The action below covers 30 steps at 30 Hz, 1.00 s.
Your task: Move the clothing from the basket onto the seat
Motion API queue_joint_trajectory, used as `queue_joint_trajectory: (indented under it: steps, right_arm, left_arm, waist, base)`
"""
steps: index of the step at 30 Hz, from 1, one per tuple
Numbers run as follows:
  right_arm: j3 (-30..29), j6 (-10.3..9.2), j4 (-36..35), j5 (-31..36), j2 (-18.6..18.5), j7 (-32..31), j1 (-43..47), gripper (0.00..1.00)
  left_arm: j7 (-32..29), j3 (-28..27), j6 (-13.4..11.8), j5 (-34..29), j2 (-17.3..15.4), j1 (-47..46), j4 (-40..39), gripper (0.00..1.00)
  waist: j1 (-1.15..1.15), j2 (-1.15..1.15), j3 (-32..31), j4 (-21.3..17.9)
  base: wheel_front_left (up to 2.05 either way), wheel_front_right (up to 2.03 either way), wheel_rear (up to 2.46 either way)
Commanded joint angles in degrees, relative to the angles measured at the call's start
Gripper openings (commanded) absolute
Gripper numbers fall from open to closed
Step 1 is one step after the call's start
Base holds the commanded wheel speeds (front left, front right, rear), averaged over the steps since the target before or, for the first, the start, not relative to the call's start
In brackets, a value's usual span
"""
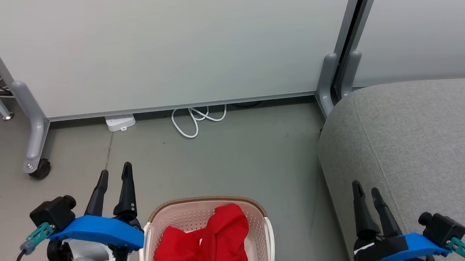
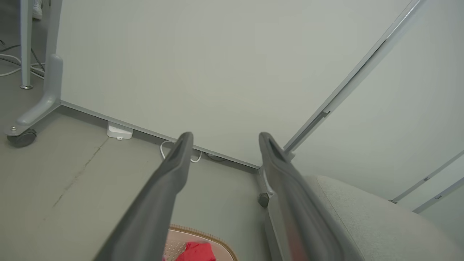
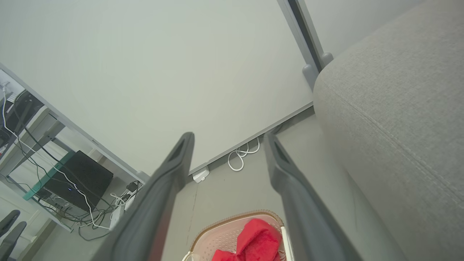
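On the grey floor [image 1: 235, 158], low in the middle of the head view: the basket [image 1: 213, 200], cream plastic with a brown rim, its near part cut off by the bottom edge. Heaped inside it, the red clothing [image 1: 219, 237], one fold rising toward the far rim, a sliver of white at the very bottom. All visible red cloth inside the basket.

To the right, apart from the basket by a strip of floor: the seat [image 1: 415, 136], grey woven fabric with a rounded corner and a seam line.

Just left of the basket, the left gripper [image 1: 115, 168], fingers pointing up the view, spread wide, nothing between them. Over the near edge of the seat, the right gripper [image 1: 365, 186], fingers likewise parted and empty; touching the fabric or not, impossible to tell.

Farther back, a pale wall panel [image 1: 181, 44] on grey legs, a caster wheel [image 1: 41, 169] at the left, and at the panel's foot a white power block [image 1: 119, 122] beside a looped white cable [image 1: 197, 120].

Seen from the left wrist, a bit of brown rim and red cloth low between the fingers, the seat's corner at the right. Seen from the right wrist, basket and clothing low between the fingers, the seat along the right side.
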<state>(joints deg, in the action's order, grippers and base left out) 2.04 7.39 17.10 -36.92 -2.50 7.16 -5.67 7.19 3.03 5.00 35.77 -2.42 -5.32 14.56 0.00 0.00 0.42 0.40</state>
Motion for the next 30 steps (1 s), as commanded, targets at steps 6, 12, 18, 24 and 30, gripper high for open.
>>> queue_joint_trajectory:
  steps: [6,12,18,24,30]
  right_arm:
    - [0.6,0.09,0.3,4.8,-0.5,1.3,-1.4,1.00]
    - [0.7,0.10,0.5,8.7,-0.5,2.2,-1.5,1.00]
    - [1.1,0.11,0.8,13.0,-0.5,3.2,-1.5,1.00]
    - [1.2,0.12,1.4,16.4,-0.5,3.9,-1.6,1.00]
    - [1.3,0.13,2.2,19.7,-0.5,4.7,-1.7,1.00]
  left_arm:
    - [1.3,0.9,-0.2,-5.1,-0.5,-1.5,0.2,1.00]
    - [2.2,1.3,-0.3,-8.8,-0.5,-1.6,0.6,1.00]
    - [3.2,2.0,-0.3,-12.7,-0.5,-1.7,1.0,1.00]
    - [3.9,2.5,-0.3,-15.8,-0.5,-1.8,1.4,1.00]
    - [4.7,2.8,-0.1,-18.7,-0.5,-1.8,2.0,1.00]
  waist:
    - [0.00,0.00,-0.1,0.1]
    - [0.00,0.00,-0.2,0.2]
    - [0.00,0.00,-0.2,0.3]
    - [0.00,0.00,-0.3,0.3]
    - [0.00,0.00,-0.4,0.3]
  base:
    - [0.00,0.00,0.00]
    - [0.00,0.00,0.00]
    - [0.00,0.00,0.00]
    - [0.00,0.00,0.00]
    - [0.00,0.00,0.00]
